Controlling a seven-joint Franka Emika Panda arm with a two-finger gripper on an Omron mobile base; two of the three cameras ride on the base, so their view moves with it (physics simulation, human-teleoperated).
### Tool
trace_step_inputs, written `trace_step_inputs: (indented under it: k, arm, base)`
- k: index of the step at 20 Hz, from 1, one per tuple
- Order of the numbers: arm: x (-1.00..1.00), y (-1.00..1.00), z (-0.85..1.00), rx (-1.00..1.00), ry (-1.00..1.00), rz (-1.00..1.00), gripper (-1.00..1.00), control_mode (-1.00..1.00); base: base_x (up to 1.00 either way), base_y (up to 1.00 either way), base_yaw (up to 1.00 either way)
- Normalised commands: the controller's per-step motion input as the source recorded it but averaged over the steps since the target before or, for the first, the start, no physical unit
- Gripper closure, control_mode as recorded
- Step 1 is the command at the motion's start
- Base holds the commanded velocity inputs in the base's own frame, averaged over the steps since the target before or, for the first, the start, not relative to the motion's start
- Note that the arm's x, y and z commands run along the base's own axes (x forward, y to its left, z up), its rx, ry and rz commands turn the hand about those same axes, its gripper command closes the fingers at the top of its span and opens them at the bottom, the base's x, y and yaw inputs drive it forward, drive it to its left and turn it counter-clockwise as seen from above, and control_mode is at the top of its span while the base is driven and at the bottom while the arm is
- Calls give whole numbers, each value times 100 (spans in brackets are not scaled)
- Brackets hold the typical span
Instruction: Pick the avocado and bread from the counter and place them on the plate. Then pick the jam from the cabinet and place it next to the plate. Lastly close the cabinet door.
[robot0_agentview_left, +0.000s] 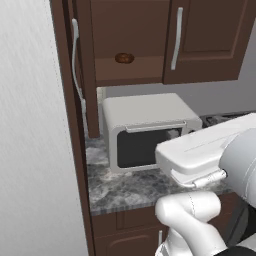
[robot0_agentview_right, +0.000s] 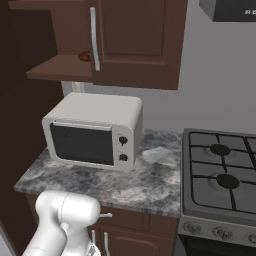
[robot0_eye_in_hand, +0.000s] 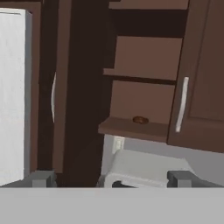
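The cabinet (robot0_agentview_left: 130, 75) hangs above the counter (robot0_agentview_left: 125, 189). Its left cabinet door (robot0_agentview_left: 86, 65) stands swung open, seen nearly edge-on, with its long silver handle (robot0_agentview_left: 75, 55) facing left. The right door (robot0_agentview_left: 210, 40) is shut. On the cabinet's lower shelf lies the jam, a dark brown round lump (robot0_agentview_left: 124, 58), which also appears in the hand view (robot0_eye_in_hand: 140, 120). My gripper (robot0_eye_in_hand: 113, 179) is open with nothing between its fingers; it points up at the open cabinet (robot0_eye_in_hand: 140, 100) from a distance. The avocado, bread and plate are out of view.
A white toaster oven (robot0_agentview_left: 145, 130) stands on the counter (robot0_agentview_right: 150, 185) under the cabinet. A gas stove (robot0_agentview_right: 220, 180) adjoins the counter on the right. A tall white panel (robot0_agentview_left: 30, 125) and a dark brown upright close off the left side.
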Motion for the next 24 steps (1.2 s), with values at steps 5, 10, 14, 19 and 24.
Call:
trace_step_inputs:
  k: [5,10,14,19,24]
  arm:
    - [-18,18,-9,1,-29,11,-100,-100]
    - [-1,10,-6,4,-12,10,-100,-100]
    - [35,1,0,7,0,2,-100,-100]
    - [21,6,-19,4,0,0,-100,-100]
    - [27,15,-24,3,0,1,-100,-100]
  base:
    - [0,0,0]
    - [0,0,0]
    - [0,0,0]
    - [0,0,0]
    - [0,0,0]
